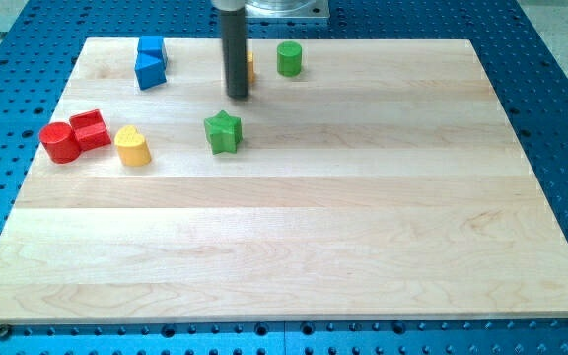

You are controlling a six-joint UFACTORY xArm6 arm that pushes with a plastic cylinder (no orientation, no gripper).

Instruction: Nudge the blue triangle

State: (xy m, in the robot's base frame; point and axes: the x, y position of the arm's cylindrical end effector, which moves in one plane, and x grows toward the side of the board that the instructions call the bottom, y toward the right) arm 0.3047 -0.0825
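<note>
The blue triangle (149,72) lies near the board's top left, touching a blue cube (151,45) just above it. My tip (236,96) rests on the board to the right of the triangle, clearly apart from it, and above the green star (223,132). The rod hides most of a yellow block (250,67) just behind it.
A green cylinder (289,59) stands right of the rod near the top edge. At the left edge sit a red cylinder (59,144), a red block (91,129) and a yellow block (132,146). The wooden board (363,227) lies on a blue perforated table.
</note>
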